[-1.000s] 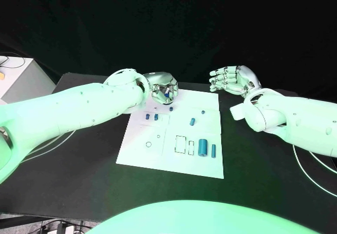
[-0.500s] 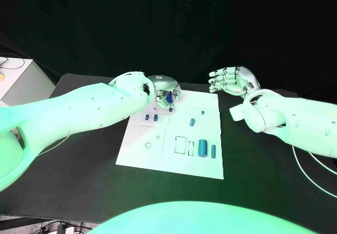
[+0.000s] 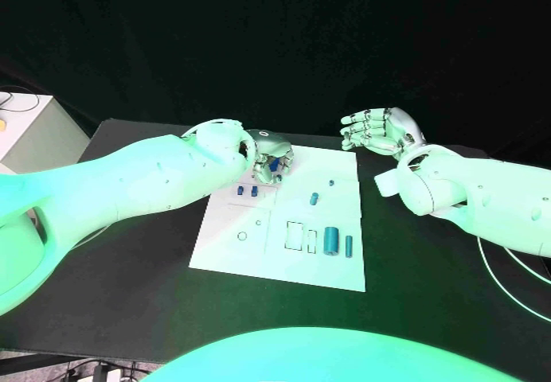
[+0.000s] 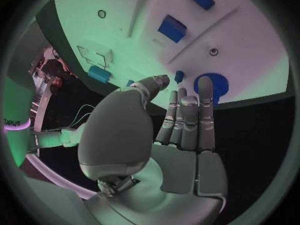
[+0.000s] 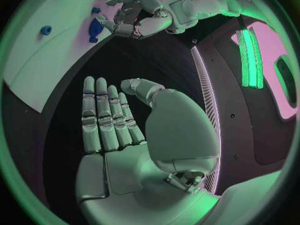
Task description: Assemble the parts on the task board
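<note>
The left hand (image 3: 269, 155) hangs over the far edge of the task board (image 3: 241, 255), the white flat plate lying on the black tabletop (image 3: 138, 294). In the head view a small blue part (image 3: 275, 162) shows among its curled silver fingers (image 3: 280, 165). In the left wrist view the fingers (image 4: 186, 116) lie straight and pressed side by side, their tips reaching toward a round blue disc (image 4: 210, 84) near the board's edge; whether they actually pinch the blue piece or only touch it, I cannot tell.

The right hand (image 3: 379, 131) is held above the tabletop just beyond the task board's far right corner, well apart from every part. Its fingers (image 5: 106, 120) are loosely extended, close together with the thumb standing off to one side, and hold nothing.

On the task board, two small blue blocks (image 3: 246, 191) sit side by side just nearer than the left hand. Toward the board's middle stands a short blue cylinder (image 3: 314, 198), and a tiny dark blue piece (image 3: 332, 183) lies beyond it, nearer the far edge. Toward the board's near right part lie a thicker blue cylinder (image 3: 330, 239) and, just beside it, a slim blue pin (image 3: 349, 245). Thin printed outlines mark the smooth, matte board: rectangles (image 3: 301, 236) beside the thick cylinder and a small circle (image 3: 242, 235) toward the left side.

Both hands are smooth, metallic silver with segmented fingers, on glossy white arms.
</note>
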`<state>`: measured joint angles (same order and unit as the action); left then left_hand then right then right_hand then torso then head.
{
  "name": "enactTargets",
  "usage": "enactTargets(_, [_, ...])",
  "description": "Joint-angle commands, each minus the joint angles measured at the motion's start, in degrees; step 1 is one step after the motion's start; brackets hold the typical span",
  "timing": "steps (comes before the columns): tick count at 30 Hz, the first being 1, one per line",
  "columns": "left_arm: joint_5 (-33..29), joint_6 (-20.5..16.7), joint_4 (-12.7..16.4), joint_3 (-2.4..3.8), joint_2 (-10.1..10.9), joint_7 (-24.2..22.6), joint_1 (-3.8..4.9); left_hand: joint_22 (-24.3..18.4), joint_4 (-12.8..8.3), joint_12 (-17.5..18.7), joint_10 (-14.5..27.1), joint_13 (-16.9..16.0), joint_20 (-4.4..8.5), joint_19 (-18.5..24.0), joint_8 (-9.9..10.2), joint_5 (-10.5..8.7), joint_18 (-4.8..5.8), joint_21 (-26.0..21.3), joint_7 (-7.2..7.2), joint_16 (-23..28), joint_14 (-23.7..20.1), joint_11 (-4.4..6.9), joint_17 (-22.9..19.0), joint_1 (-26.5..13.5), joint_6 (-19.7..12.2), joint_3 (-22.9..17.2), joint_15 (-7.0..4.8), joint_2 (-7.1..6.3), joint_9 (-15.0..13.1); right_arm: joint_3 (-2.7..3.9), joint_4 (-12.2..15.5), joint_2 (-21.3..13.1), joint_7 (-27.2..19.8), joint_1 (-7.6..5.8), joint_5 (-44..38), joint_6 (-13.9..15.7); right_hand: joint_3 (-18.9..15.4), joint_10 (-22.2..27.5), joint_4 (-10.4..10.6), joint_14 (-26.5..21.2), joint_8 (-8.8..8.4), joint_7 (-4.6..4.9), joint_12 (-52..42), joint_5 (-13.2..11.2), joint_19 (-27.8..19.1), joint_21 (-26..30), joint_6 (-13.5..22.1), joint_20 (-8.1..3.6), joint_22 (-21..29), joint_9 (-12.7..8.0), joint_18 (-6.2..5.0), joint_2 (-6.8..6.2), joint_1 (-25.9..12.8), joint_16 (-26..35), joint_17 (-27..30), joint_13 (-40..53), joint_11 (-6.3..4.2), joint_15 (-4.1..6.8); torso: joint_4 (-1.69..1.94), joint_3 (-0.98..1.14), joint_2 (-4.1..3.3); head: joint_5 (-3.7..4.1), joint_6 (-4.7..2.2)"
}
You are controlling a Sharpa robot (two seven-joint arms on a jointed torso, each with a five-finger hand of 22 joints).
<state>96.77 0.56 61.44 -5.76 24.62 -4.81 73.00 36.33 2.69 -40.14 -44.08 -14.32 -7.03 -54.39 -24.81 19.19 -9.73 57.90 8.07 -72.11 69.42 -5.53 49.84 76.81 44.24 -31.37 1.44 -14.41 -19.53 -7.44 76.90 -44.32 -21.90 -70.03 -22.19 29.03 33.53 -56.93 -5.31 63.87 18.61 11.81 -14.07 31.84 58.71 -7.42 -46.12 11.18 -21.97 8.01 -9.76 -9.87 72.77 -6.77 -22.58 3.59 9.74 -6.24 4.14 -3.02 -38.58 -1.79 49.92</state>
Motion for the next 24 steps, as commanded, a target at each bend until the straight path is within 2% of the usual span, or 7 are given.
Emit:
enactTargets(1, [1.1, 1.8, -0.5, 0.03, -0.4, 0.3, -0.41, 0.1, 0.1, 0.7, -0.4, 0.5, -0.06, -0.3, 0.8, -0.08, -0.81, 0.2, -0.07, -0.2, 0.2, -0.03, -0.4, 0.1, 0.0, 0.3, 0.03, -0.2, 0.3, 0.02, 0.1, 0.1, -0.7, 0.02, -0.4, -0.9, 0.0, -0.4, -0.2, 0.2, -0.32, 1.76, 0.2, 0.1, 0.0, 0.3, -0.4, -0.03, 0.1, -0.1, -0.05, 0.5, -0.2, 0.3, 0.1, 0.0, -0.02, -0.01, 0.04, -0.06, 0.03, 0.16, -0.02])
enactTargets(6, [0.8, 0.8, -1.2, 0.06, -0.7, 0.2, -1.0, 0.1, 0.0, 1.0, -0.5, 0.8, -0.07, -0.3, 1.2, 0.1, -0.82, 0.3, 0.06, -0.4, 0.1, -0.13, -0.5, 0.4, 0.0, 0.1, 0.12, 0.06, 0.5, 0.02, 0.1, 0.2, -0.7, 0.02, -0.4, -1.0, 0.0, -0.4, -0.2, 0.2, -0.32, 1.76, 0.2, 0.1, 0.0, 0.3, -0.4, -0.03, 0.1, -0.1, -0.05, 0.5, -0.2, 0.3, 0.1, 0.0, -0.02, -0.01, 0.05, -0.02, 0.05, 0.24, 0.01])
enactTargets(14, [0.6, -0.6, -2.1, 0.09, -1.3, 0.1, -1.44, 0.3, -0.3, 1.5, -0.9, 1.2, -0.16, -0.4, 2.0, 0.05, -0.82, 0.5, 0.02, -0.8, 0.1, -0.28, -0.6, 0.9, -0.1, -0.3, 0.28, 0.53, 0.9, 0.02, 0.2, 0.4, -1.0, 0.02, -0.4, -0.8, -0.1, -0.5, -0.2, 0.2, -0.38, 1.78, 0.3, 0.1, 0.0, 0.3, -0.4, -0.03, 0.1, -0.1, -0.04, 0.57, -0.2, 0.3, 0.1, 0.0, -0.01, -0.03, -0.03, 0.0, -0.03, 0.29, 0.01])
enactTargets(24, [0.6, 0.0, -2.9, 0.11, -1.7, 0.3, -1.78, 0.6, -0.5, 2.0, -1.1, 1.9, -0.36, -0.2, 2.3, -0.13, -0.8, 1.0, -0.29, -1.0, -0.2, -0.63, -1.1, 1.3, 0.9, -0.9, 0.59, 1.4, 1.1, 0.02, 0.4, 0.3, -1.0, 0.02, -0.4, -0.9, -0.1, -0.5, -0.2, 0.2, -0.38, 1.78, 0.3, 0.1, 0.0, 0.3, -0.4, -0.03, 0.1, -0.1, -0.04, 0.57, -0.2, 0.3, 0.1, 0.0, -0.01, -0.03, 0.08, 0.04, 0.06, 0.54, 0.08])
